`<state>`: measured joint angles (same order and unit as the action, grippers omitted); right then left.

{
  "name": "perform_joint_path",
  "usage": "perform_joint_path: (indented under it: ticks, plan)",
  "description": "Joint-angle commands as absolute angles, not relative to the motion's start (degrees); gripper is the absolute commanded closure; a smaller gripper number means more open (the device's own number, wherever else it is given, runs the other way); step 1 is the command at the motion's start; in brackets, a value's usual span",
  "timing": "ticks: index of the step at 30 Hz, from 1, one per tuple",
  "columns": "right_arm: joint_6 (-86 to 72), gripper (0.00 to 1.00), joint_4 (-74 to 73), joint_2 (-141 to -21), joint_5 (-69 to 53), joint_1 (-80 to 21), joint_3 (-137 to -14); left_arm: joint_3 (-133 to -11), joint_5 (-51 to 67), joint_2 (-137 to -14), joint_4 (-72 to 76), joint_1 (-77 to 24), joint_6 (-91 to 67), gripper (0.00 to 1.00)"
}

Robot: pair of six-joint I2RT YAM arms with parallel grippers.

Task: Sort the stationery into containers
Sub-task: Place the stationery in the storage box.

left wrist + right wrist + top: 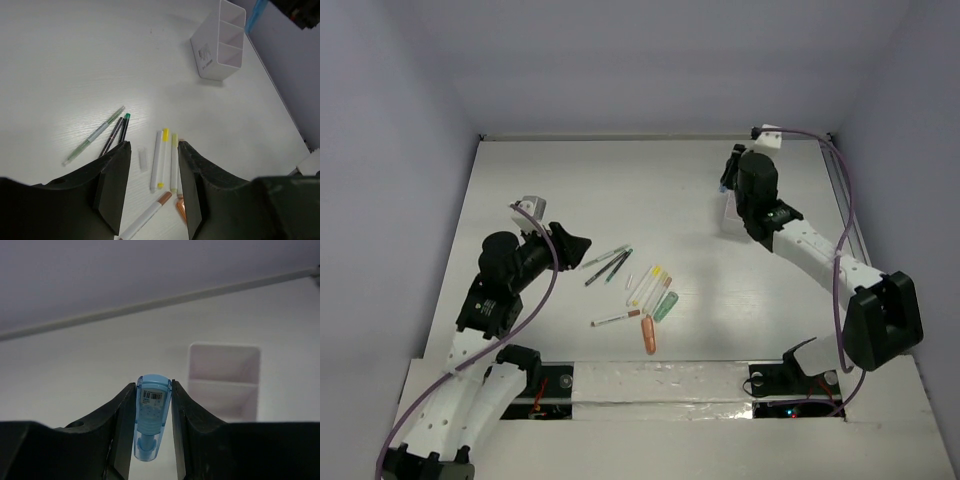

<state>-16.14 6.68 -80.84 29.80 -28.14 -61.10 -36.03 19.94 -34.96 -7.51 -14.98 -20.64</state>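
Overhead view of a white table (570, 170) with two robot arms reaching in from the near edge.

The right claw (154, 390) is at the far right of the table. It is clenched on a stubby translucent blue piece (151, 420), which stands upright between the two dark fingers with a small barcode label facing the wrist camera. A small white rectangular plastic box (218, 45) sits on the table near this claw. Inner dividers split it into a row of compartments, and none of them shows any contents.

The left claw (572, 241) hangs above the left middle of the table. Its fingers are spread apart and grip nothing.

The other stationery lies loose on the table, just right of that claw and well apart from the box:
- One thin grey-green pen (95, 136) lies beside two thin dark pens (116, 135), all slanted the same way.
- Nearer the arms' bases are white markers with yellow caps (162, 157), lying side by side.
- A stubby green piece (666, 306) lies just beside the markers.
- A red-tipped white pen (617, 319) lies nearest the bases, next to a stubby orange piece (649, 337).
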Motion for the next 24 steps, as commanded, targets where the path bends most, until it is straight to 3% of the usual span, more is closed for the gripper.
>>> perform_joint_path:
  ticks: [1,9,24]
  plan:
    - [-8.4,0.88,23.0,-83.9,36.2,-23.5,-61.5,-35.6,22.8,-35.7,-4.5,-15.5,-20.5,0.60]
    - [2.3,0.88,35.8,-94.2,39.7,-19.3,-64.5,-35.7,22.4,-35.7,-4.7,-16.0,-20.4,0.60]
    - [9.1,0.85,42.0,-103.0,40.3,-16.1,-67.9,-36.2,21.9,-37.6,-4.4,-16.0,-20.1,0.59]
